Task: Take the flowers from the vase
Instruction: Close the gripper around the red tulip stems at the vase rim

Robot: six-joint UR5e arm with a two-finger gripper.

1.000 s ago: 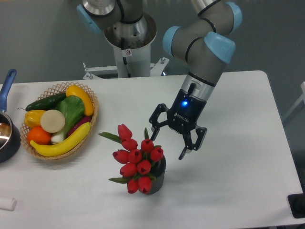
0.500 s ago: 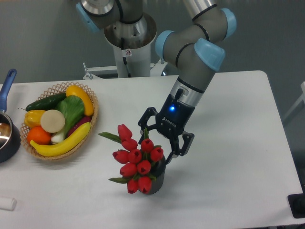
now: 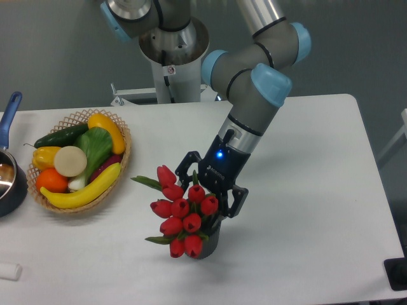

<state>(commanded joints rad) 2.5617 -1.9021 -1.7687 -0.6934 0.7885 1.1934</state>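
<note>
The flowers (image 3: 180, 213), a bunch of red tulip buds with green leaves, stand in the small dark grey vase (image 3: 212, 240) near the table's front middle. The buds lean toward the left and front, hiding most of the vase. My gripper (image 3: 206, 194) is open, its fingers spread on either side of the bunch's upper right, just behind the top buds. One finger (image 3: 182, 169) shows behind the bunch and one finger (image 3: 236, 202) shows to the right. It holds nothing.
A wicker basket (image 3: 123, 166) with cucumber, banana, peppers and other produce sits at the left. A dark pot with a blue handle (image 3: 10, 109) is at the far left edge. A small white object (image 3: 9, 271) lies at the front left corner.
My gripper has moved left and down from the right of the vase until its open fingers straddle the back right of the tulip bunch. The flowers and vase have not moved.
</note>
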